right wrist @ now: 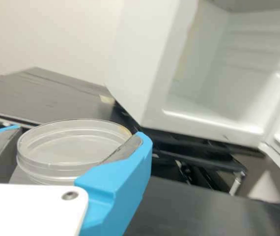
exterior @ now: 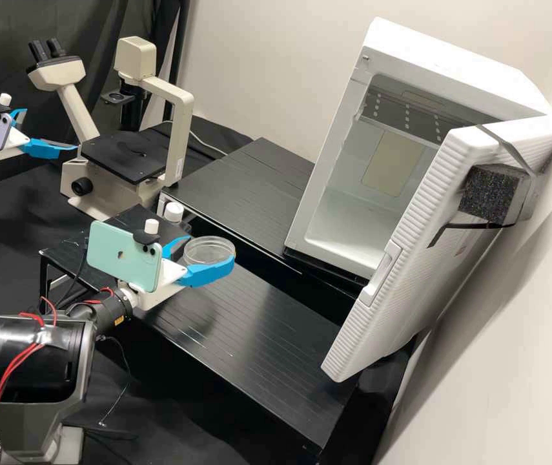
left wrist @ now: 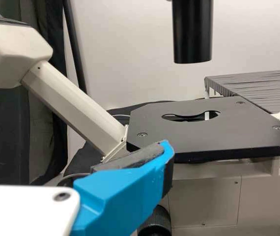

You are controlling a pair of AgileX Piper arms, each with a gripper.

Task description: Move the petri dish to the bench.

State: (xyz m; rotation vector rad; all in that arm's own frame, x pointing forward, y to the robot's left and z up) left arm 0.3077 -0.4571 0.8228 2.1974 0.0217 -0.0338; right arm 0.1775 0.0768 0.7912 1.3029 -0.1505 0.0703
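The right end effector (exterior: pixel 211 250) holds one dish (exterior: pixel 209 250) between its two fingers, over the nearer of two black stands (exterior: pixel 269 349). The left end effector (exterior: pixel 51 129), its two fingers wide apart, is beside one microscope (exterior: pixel 182 129). Beyond the right end effector is one incubator (exterior: pixel 463 61), its one door (exterior: pixel 411 245) open. Two phones (exterior: pixel 124 255) sit one behind each end effector.

Two blue-fingered white pincers (exterior: pixel 211 249), two slim phones (exterior: pixel 117 253), one clear round petri dish (right wrist: pixel 71 147), one beige microscope (exterior: pixel 184 132) and one white boxy cabinet (exterior: pixel 450 58) are showing.
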